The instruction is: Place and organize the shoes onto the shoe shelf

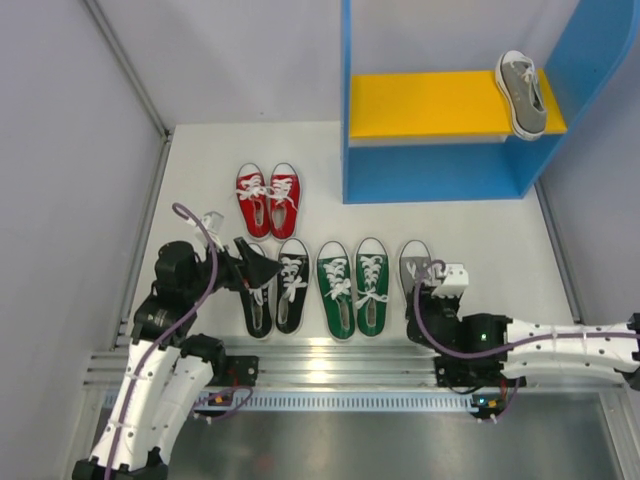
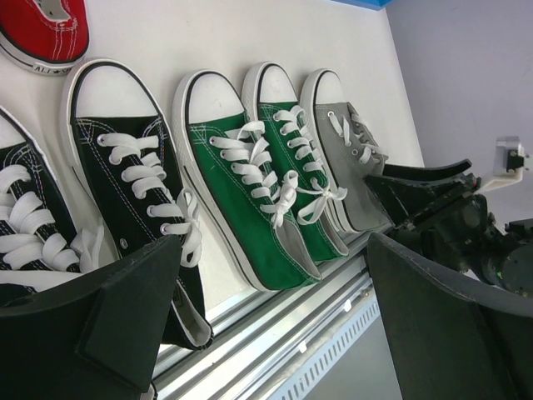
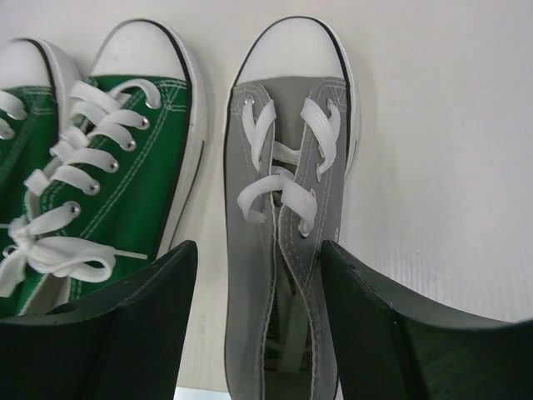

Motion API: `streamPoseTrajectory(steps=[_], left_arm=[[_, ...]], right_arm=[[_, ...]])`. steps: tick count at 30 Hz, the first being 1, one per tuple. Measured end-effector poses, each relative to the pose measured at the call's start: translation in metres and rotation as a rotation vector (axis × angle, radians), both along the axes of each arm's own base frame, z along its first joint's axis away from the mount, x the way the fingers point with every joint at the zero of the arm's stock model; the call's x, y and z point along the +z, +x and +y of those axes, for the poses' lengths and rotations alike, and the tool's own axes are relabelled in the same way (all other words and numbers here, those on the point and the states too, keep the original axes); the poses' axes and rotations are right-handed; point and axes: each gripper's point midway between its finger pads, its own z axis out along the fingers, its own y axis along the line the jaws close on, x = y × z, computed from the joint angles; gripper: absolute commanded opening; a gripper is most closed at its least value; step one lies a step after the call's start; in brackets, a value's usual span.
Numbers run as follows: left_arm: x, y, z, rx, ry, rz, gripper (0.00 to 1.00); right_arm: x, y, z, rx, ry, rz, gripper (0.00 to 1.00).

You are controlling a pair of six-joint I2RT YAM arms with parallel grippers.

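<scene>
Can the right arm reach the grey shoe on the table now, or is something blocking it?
Probably yes. The right claw hangs open over the heel end of the grey shoe, a finger on each side. The green shoe lies close beside but not in the way.

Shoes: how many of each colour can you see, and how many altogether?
Red shoes: 2
Black shoes: 2
Green shoes: 2
Grey shoes: 2 (one on the table, the other on the shelf)
Total: 8
</scene>
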Motion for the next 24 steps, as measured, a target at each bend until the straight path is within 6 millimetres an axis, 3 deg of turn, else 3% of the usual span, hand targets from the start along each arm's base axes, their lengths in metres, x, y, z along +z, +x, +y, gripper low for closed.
streamPoseTrajectory(steps=[7, 14, 24], left_arm=[[0.009, -0.006, 0.001, -0.003, -0.012, -0.055, 0.99], [-0.001, -0.008, 0.001, -0.004, -0.01, -0.038, 0.99], [-0.001, -0.008, 0.001, -0.003, -0.01, -0.04, 0.99]], right_arm=[[-0.008, 0.011, 0.004, 0.006, -0.096, 0.062, 0.6], [-0.005, 0.024, 0.002, -0.006, -0.089, 0.078, 0.59], [-0.023, 0.031, 0.002, 0.009, -0.175, 0.164, 0.51]])
